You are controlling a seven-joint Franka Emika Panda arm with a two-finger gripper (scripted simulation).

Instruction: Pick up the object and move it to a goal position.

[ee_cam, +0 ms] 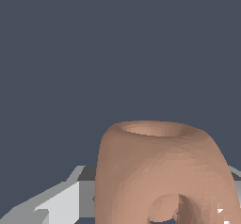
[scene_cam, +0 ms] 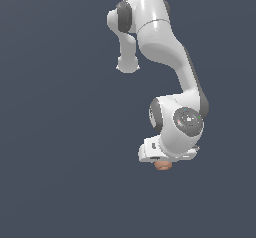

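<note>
The object (ee_cam: 160, 171) is a tan-orange rounded lump with an open ring-like top and a hole in its side. It fills the wrist view between my white and grey fingers (ee_cam: 61, 204). In the exterior view only a small part of the object (scene_cam: 162, 166) peeks out from under the white hand. My gripper (scene_cam: 161, 161) sits directly over it. In the wrist view the gripper (ee_cam: 162, 197) has its jaws against both sides of the object, shut on it.
The white arm (scene_cam: 160, 37) reaches from the top of the exterior view to the hand. A plain dark blue-grey surface (scene_cam: 60, 132) lies all around. No goal marker shows.
</note>
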